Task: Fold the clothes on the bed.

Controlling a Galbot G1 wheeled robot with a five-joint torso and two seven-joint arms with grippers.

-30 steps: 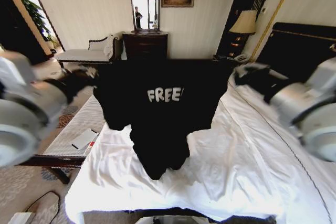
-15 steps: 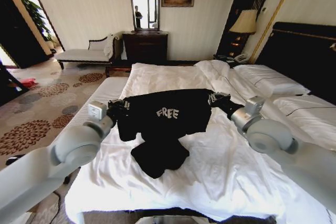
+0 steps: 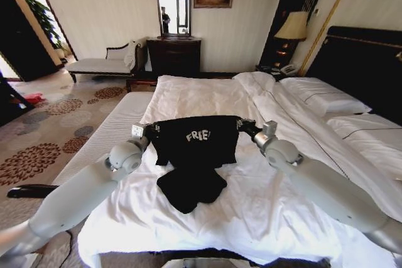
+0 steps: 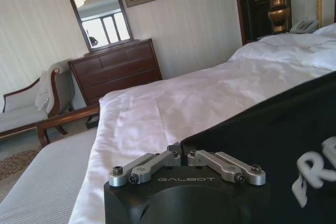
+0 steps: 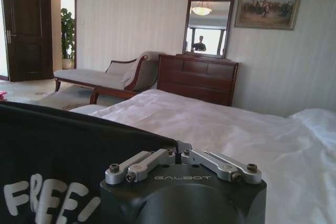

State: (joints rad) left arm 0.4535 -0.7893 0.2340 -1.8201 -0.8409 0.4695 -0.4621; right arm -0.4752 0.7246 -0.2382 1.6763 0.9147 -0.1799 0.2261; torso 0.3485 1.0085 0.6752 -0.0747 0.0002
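Left hand [image 3: 152, 129] and right hand [image 3: 241, 124] are both pinched tight on the top corners of the black T-shirt [image 3: 196, 145], one each side. Shirt hangs stretched between them over the bed [image 3: 264, 205], its lower part bunched on the white duvet.

Beyond both my hands the white bed [image 3: 207, 95] lies open and flat. The shirt [image 3: 196, 142] stretched between my left hand [image 3: 152, 129] and right hand [image 3: 241, 124] blocks the gap; pillows [image 3: 323, 98] crowd the far right.
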